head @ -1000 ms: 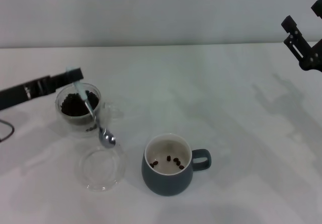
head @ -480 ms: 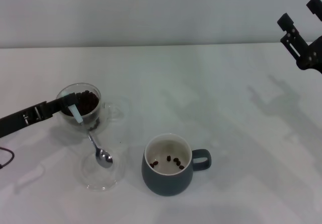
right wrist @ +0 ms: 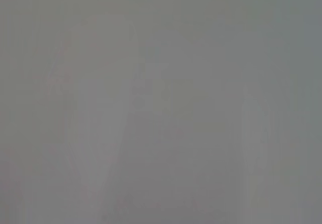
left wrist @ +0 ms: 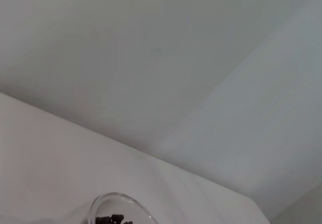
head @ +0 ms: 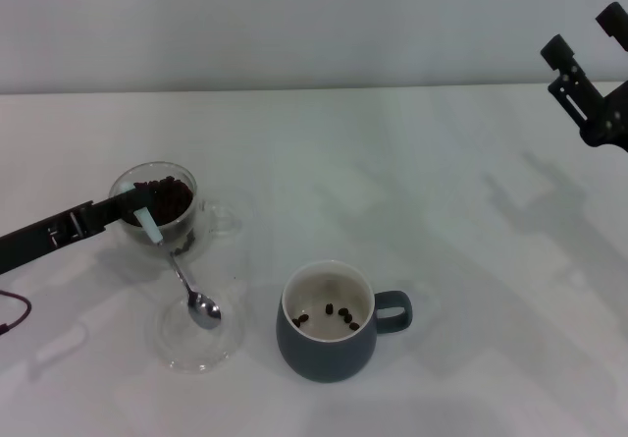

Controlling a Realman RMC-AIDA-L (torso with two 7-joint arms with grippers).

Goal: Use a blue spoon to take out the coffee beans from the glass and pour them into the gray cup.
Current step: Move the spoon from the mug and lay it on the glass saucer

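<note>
1. Spoon (head: 175, 262): pale handle clamped in my left claw (head: 135, 204) at the near rim of the glass (head: 157, 211); bowl hangs down over the flat clear dish (head: 196, 331).
2. Glass: on the table (head: 412, 182), w/ dark beans (head: 162, 199) inside.
3. Mug (head: 332, 324): right of the dish, a few beans at its bottom.
4. Right claw (head: 586, 59): raised at far right, fingers apart, idle.
</note>
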